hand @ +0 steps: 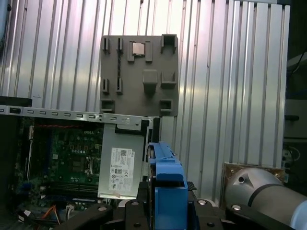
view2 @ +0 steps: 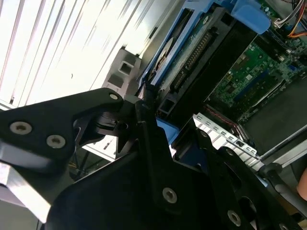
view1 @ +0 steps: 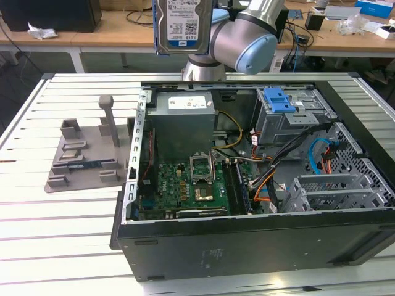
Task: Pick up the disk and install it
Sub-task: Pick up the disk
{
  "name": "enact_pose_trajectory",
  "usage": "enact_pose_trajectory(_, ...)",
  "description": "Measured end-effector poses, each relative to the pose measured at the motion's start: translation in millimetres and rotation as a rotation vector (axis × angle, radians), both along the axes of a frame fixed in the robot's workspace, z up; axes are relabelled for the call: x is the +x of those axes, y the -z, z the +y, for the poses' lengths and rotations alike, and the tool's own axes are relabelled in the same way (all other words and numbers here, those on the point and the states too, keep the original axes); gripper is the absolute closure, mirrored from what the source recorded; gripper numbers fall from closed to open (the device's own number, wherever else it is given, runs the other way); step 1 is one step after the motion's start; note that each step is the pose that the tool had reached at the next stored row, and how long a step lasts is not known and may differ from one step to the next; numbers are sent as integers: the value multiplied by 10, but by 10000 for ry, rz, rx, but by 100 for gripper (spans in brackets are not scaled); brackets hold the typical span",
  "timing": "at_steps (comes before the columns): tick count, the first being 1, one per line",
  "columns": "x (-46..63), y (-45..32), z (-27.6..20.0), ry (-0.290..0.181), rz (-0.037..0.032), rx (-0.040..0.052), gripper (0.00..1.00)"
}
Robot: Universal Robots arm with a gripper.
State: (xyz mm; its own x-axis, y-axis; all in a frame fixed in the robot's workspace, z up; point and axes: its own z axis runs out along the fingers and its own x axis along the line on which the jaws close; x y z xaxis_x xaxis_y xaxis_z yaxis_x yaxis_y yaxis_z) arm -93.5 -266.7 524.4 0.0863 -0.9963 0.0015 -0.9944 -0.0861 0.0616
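And there's the disk [view1: 183, 24], high at the top middle of the exterior view, label facing the camera. It stands on edge in mid-air above the back wall of the open computer case [view1: 247, 246], clear of everything below. The silver arm [view1: 247, 40] bends just to its right in that frame. The second wrist view gives us the gripper [view2: 141, 108] up close: black fingers [view2: 148, 143] clamped onto the end of the disk, pinching its blue bracket [view2: 165, 130], no gap to be seen between finger and plastic. The first wrist view looks down past that blue bracket [hand: 165, 184], held between the black jaws. Below, the case lies on its side on the slatted table [view1: 62, 246], lid off. Inside, the grey metal box [view1: 183, 117] with the white sticker sits in the upper middle of the exterior view, with the green motherboard [view1: 185, 185] in front of it. The drive cage [view1: 290, 120] with its blue latch [view1: 278, 98] is toward the exterior view's right. Out on the exterior view's left, a grey fixture [view1: 86, 154] sits on the table beside the case, well apart from the disk.
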Motion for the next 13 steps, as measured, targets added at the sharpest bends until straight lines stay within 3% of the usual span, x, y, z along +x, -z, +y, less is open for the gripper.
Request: enact_pose_trajectory(13,6,2,-108,0,0,0,63)
